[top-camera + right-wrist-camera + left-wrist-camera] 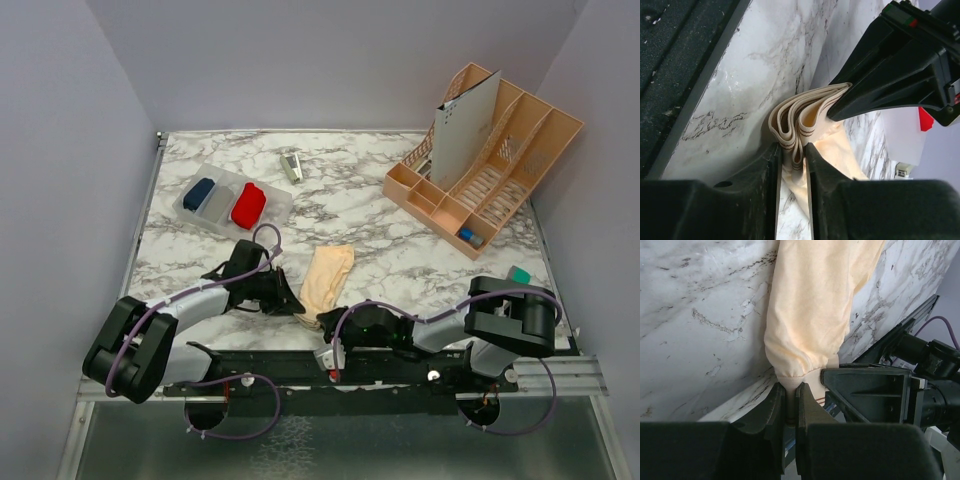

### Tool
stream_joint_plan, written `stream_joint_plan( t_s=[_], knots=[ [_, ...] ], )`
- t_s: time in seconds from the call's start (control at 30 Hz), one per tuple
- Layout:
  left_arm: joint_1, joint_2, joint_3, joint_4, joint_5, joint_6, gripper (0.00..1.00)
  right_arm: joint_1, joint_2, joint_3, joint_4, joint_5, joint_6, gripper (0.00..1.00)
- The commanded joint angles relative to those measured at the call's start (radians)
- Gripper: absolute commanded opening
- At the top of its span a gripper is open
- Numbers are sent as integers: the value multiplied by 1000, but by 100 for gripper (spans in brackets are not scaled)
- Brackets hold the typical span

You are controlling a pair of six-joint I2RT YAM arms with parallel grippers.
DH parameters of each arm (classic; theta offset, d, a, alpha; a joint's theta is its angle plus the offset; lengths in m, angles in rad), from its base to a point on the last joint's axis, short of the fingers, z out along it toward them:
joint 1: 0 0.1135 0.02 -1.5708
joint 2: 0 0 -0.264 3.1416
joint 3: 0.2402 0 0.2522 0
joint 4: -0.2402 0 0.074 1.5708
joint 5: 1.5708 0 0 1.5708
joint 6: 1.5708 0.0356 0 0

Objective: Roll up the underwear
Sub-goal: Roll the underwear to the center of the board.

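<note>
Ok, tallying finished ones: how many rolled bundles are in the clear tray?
3, side by side in the clear tray: dark blue bundle at left, grey bundle in the middle, red bundle at right. Another underneath could be hidden.

Left gripper [298, 306] and right gripper [322, 328] touch peach underwear [330, 272] (near end).

This looks like a robotics lab test cell, not a home. A marble-patterned tabletop [400, 255] is boxed in on three sides by plain pale grey walls [300, 60]. Two black-and-grey robot arms, left [190, 305] and right [450, 322], are bolted to a metal rail [560, 378] at the near edge, with purple cables [268, 228] looped along them. A peach desk organizer [545, 150] and a clear tray [278, 205] sit on the tabletop.
</note>
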Motion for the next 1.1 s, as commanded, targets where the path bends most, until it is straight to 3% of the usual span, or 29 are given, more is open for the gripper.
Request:
stream_joint_plan(
  t_s=[0.0,0.2,0.33,0.37,0.43,0.7,0.87,1.07],
  knots=[
    [6,-17,-19,9,7,-7,0,10,20,-2,65,-23,10,27],
    [6,-44,-20,-14,-26,-9,0,9,27,-21,181,8,107,13],
    [7,-80,-16,-51,-75,-9,7,9,1,-22,178,34,261,3],
    [8,-89,-16,-56,-86,-10,9,9,-2,-33,199,33,298,3],
    [9,-103,-18,-67,-103,-10,25,9,-1,-52,251,30,403,1],
    [10,-194,-18,-64,-126,-28,55,7,39,-137,485,61,780,1],
    [10,-226,-16,-54,-130,-34,66,0,95,-170,604,120,973,1],
    [10,-227,-19,-33,-120,-32,68,-24,152,-239,773,233,1259,0]
  ],
)
